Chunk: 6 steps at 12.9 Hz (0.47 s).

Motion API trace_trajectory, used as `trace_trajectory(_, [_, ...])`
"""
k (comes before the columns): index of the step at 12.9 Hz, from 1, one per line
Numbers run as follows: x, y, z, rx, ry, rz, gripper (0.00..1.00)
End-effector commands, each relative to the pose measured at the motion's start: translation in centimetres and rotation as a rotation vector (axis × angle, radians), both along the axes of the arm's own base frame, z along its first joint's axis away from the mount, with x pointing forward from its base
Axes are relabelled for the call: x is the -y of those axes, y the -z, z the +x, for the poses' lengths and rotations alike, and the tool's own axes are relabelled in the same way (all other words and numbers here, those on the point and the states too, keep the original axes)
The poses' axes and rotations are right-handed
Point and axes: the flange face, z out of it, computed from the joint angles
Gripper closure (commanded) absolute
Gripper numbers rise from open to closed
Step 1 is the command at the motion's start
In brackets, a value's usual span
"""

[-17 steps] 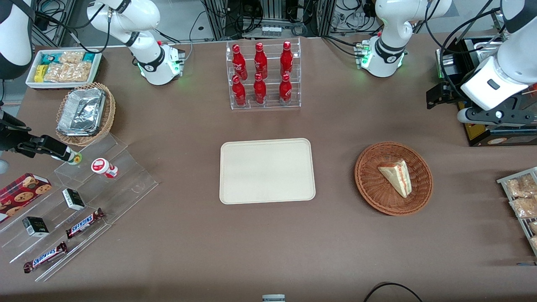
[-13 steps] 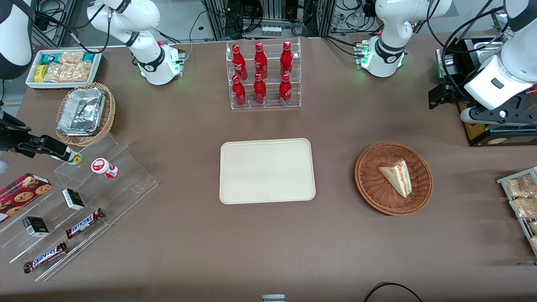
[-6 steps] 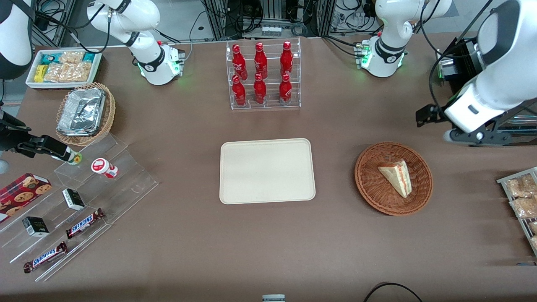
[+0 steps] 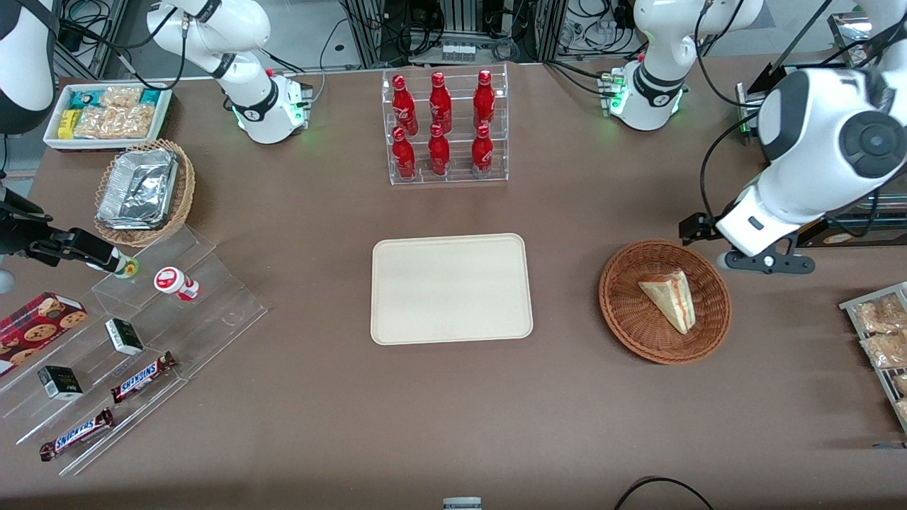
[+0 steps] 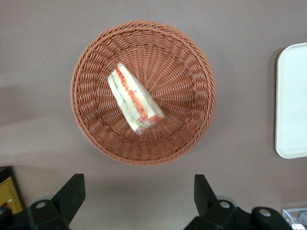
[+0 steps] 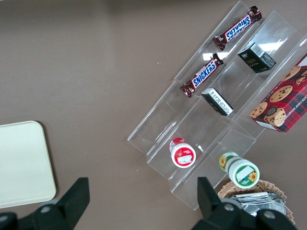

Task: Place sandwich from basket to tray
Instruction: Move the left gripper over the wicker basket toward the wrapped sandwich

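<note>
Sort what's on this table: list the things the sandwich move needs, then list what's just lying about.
For the job:
sandwich, lying in the basket
tray, nothing on it
gripper, jaws open, high above the basket

Just lying about:
cola bottles rack
Snickers bars
foil containers basket
cookie box

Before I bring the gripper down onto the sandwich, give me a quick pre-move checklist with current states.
1. Sandwich lying in the basket, uncovered: ok.
2. Gripper open, holding nothing: ok.
3. Gripper centred over the sandwich: not ok; it hovers high above the basket, so shift it over first.
4. Fingers lined up across the wedge's narrow width: cannot tell.
5. Tray bare and ready to receive: ok.
</note>
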Motion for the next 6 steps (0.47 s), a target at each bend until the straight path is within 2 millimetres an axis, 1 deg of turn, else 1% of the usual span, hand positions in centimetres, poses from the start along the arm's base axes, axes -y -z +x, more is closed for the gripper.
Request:
trace_trajectory(1, [-0.4,3.8,-0.2,0.040,0.002,0.008,0.00])
trace_trajectory(4, [-0.7,7.0,-0.4,0.075,-0.009,-0.001,0.00])
trace_trajectory(6, [-0.7,8.3,-0.4,0.079,-0.026,-0.004,0.00])
